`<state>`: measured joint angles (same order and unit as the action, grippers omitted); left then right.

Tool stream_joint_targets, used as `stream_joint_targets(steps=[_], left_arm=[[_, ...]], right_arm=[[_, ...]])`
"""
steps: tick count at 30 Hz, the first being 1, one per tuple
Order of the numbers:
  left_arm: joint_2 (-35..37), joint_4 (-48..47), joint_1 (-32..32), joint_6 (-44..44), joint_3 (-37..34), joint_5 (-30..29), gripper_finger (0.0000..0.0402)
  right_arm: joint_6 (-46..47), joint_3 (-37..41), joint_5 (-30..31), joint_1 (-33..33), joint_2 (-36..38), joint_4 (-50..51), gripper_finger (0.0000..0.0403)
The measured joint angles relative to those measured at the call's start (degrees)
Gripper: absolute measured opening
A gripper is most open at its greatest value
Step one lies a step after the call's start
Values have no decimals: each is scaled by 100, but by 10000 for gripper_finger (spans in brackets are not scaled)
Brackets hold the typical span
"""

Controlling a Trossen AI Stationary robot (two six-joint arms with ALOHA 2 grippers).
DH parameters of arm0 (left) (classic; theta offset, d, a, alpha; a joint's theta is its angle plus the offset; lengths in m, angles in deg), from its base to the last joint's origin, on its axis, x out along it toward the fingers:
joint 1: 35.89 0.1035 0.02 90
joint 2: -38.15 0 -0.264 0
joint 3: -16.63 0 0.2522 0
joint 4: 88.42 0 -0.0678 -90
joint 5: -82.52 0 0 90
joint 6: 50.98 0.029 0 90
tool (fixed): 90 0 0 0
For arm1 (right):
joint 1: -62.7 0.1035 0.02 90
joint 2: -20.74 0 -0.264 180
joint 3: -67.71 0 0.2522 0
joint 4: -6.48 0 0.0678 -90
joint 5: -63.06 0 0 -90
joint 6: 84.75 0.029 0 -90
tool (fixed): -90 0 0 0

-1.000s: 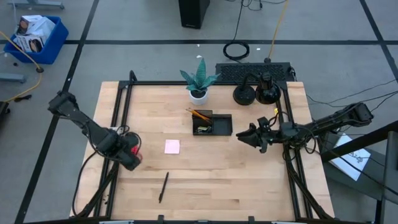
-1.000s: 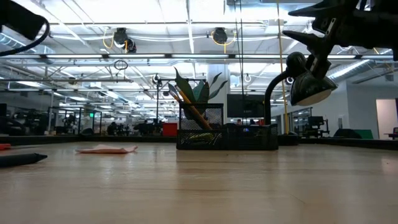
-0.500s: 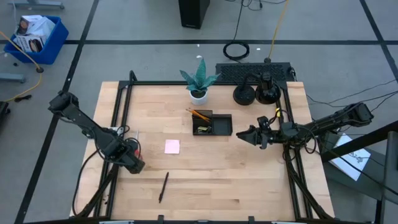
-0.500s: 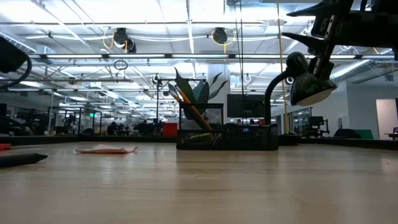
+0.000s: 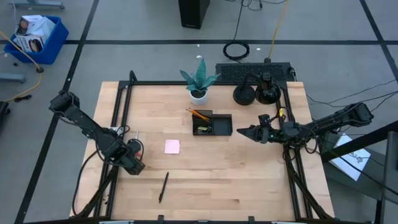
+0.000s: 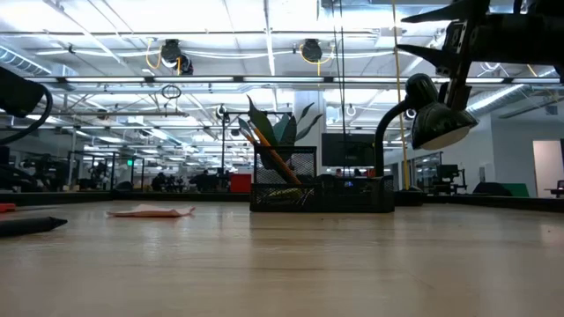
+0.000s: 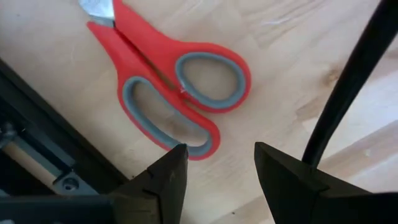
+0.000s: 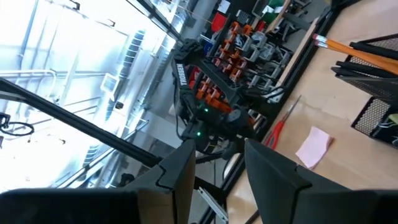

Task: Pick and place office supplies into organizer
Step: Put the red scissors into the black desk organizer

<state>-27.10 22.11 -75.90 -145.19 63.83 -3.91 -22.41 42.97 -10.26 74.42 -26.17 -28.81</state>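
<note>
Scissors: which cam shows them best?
Left wrist view: the scissors fill the frame, red handles clear, lying on the table by the open left gripper. Right wrist view shows a far red sliver; high view mostly hides them; low view a red speck.

Red-and-grey-handled scissors (image 7: 171, 87), pink sticky-note pad (image 5: 172, 147), orange pencils (image 5: 200, 114), black mesh organizer (image 5: 212, 124), green plant (image 5: 199, 76).

The organizer (image 5: 212, 124) sits mid-table with pencils (image 5: 200, 114) in its left compartment, the plant (image 5: 199, 79) behind it, the sticky-note pad (image 5: 172, 146) nearer and to its left, the scissors (image 7: 165, 73) at the left edge, and a pen (image 5: 163, 186) nearest.
</note>
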Motion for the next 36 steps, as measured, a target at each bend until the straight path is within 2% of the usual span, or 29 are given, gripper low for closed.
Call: stream_joint_targets(steps=[15, 19, 23, 27, 36], left_arm=[[0, 253, 0, 164, -77, -395, 191], [0, 302, 0, 104, -174, -387, 191], [1, 714, 0, -46, -453, -77, 191], [0, 1152, 2, -56, -587, -145, 191], [10, 1117, 0, -229, -798, -38, 191]], right_arm=[[-42, 0, 137, 2, -2, 45, 130], [-42, 0, 149, 2, -2, 46, 130], [-26, 0, 151, 2, -2, 46, 130], [22, 0, 151, 2, -2, 46, 130], [42, 0, 310, 0, -2, 38, 130]])
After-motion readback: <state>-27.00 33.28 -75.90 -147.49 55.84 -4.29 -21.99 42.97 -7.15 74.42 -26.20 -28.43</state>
